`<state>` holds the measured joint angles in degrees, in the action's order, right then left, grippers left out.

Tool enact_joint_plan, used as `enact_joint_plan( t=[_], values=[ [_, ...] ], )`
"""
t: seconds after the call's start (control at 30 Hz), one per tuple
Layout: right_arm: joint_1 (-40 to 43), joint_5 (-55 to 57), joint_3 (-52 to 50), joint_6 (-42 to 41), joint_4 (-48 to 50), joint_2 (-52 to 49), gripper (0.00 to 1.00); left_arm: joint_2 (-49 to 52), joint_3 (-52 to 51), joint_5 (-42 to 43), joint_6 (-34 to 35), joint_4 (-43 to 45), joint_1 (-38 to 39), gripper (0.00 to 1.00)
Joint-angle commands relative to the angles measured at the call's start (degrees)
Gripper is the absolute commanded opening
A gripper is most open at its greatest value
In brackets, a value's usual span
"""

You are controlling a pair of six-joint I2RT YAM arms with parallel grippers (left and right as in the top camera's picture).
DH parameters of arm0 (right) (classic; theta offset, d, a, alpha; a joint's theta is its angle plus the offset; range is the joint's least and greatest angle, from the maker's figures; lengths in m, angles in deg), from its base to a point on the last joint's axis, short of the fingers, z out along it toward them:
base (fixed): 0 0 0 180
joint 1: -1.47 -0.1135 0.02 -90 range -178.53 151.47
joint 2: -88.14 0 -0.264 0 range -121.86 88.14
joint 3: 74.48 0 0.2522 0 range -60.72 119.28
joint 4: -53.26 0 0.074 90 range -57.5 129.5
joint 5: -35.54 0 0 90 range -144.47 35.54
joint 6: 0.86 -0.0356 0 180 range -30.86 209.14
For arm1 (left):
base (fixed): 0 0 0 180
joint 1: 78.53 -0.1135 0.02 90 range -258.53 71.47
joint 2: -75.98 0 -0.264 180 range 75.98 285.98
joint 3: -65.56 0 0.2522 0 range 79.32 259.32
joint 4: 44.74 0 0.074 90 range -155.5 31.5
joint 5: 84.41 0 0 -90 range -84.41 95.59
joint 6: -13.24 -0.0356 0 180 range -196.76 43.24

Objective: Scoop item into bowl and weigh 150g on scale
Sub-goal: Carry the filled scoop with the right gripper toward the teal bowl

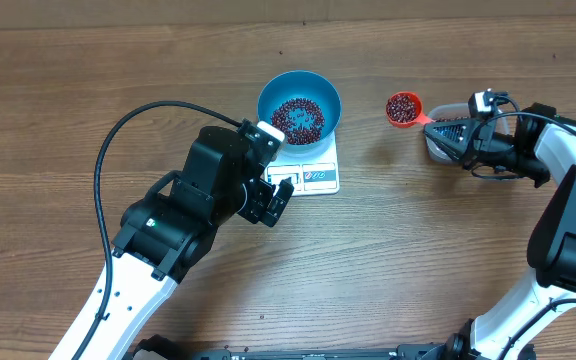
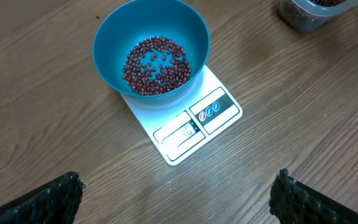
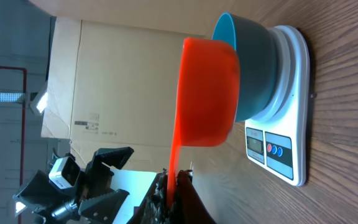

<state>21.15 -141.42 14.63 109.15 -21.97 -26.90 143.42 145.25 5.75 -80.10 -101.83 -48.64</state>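
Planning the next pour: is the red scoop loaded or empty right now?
Loaded. The overhead view shows dark beans filling the red scoop, whose handle the right hand grips.

The worktop (image 1: 68, 80) in front of me is brown wood-grain planking, its grain running from side to side, and two things lie straight on it. The flat white scale (image 2: 191, 124) sits near the middle, with its display window and little round buttons along the edge that faces me. Off to my right stands a clear plastic tub (image 2: 303, 18), well apart from the scale, with bare wood between the two.
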Motion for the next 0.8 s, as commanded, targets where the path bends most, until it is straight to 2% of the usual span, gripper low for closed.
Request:
enact_joint_plan(
  t=[0.0, 0.77],
  values=[
    [-1.4, -3.0, -0.4, 1.1, 0.2, -0.7, 0.04, -0.3, 1.1, -0.6, 0.7, 0.0, -0.3, 1.00],
    [-14.1, -3.0, -0.4, 1.0, 1.2, -0.7, 0.04, -0.3, 1.1, -0.6, 0.7, 0.0, -0.3, 1.00]
  ],
)
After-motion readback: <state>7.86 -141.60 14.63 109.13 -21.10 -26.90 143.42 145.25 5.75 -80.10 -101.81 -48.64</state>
